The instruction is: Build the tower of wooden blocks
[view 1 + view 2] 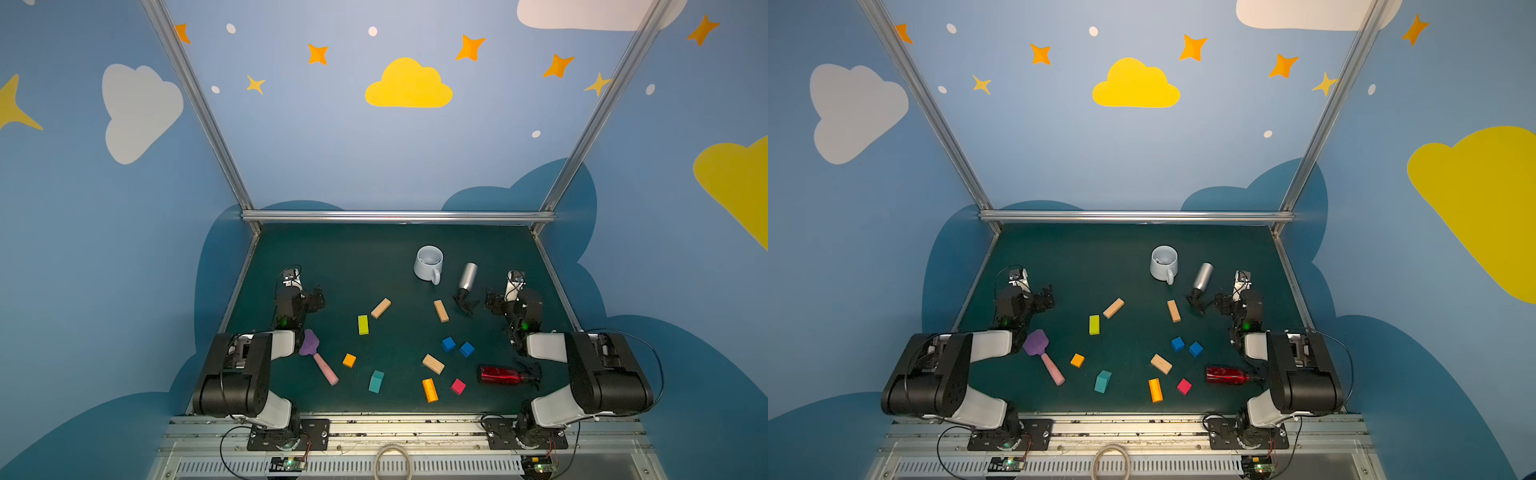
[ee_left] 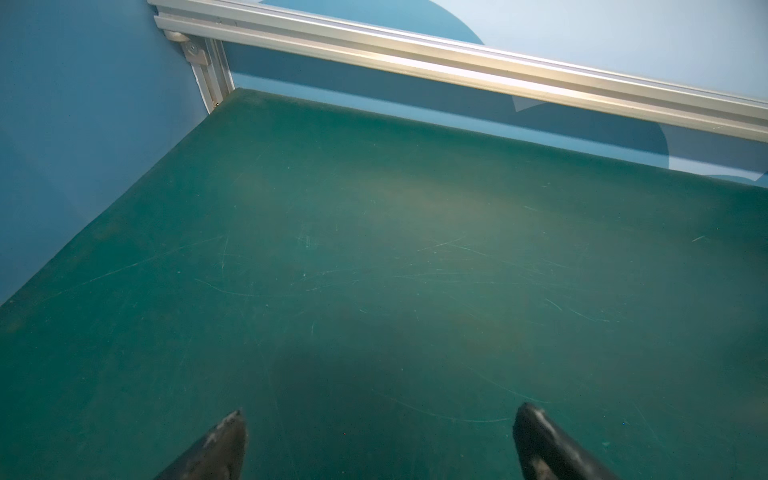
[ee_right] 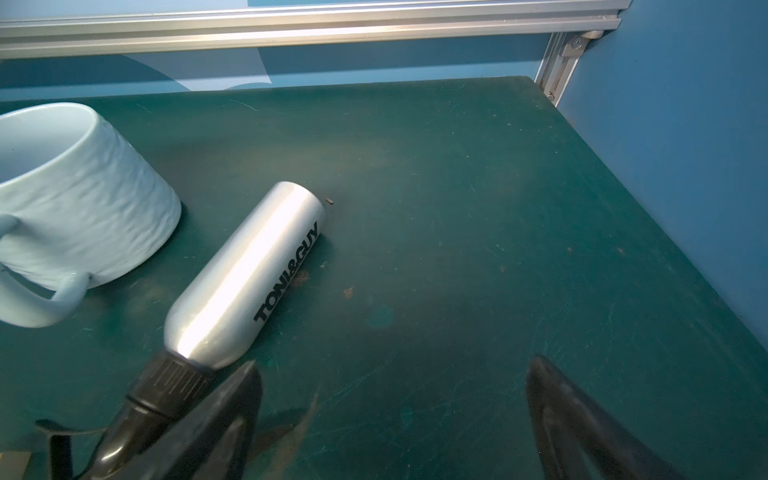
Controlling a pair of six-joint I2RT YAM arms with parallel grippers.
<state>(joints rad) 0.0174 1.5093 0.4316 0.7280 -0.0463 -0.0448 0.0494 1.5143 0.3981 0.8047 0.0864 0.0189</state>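
Observation:
The wood blocks lie singly on the green mat (image 1: 353,257), none on another, and no tower shows. In both top views I see three tan bars (image 1: 380,308) (image 1: 441,311) (image 1: 1160,363), a yellow-green bar (image 1: 363,324), an orange cube (image 1: 349,360), a teal peaked piece (image 1: 376,381), an orange bar (image 1: 430,390), a pink cube (image 1: 458,386) and two blue cubes (image 1: 448,344) (image 1: 467,349). My left gripper (image 1: 318,297) (image 2: 382,409) hovers open over bare mat at the left. At the right, my right gripper (image 1: 490,301) (image 3: 395,361) is open and empty.
A white mug (image 1: 429,262) stands at the back. A silver spray bottle (image 3: 249,270) lies just beside my right gripper's finger. A red bottle (image 1: 500,375) lies at the front right and a purple spatula (image 1: 309,343) by my left arm. An aluminium rail (image 1: 395,216) borders the far edge.

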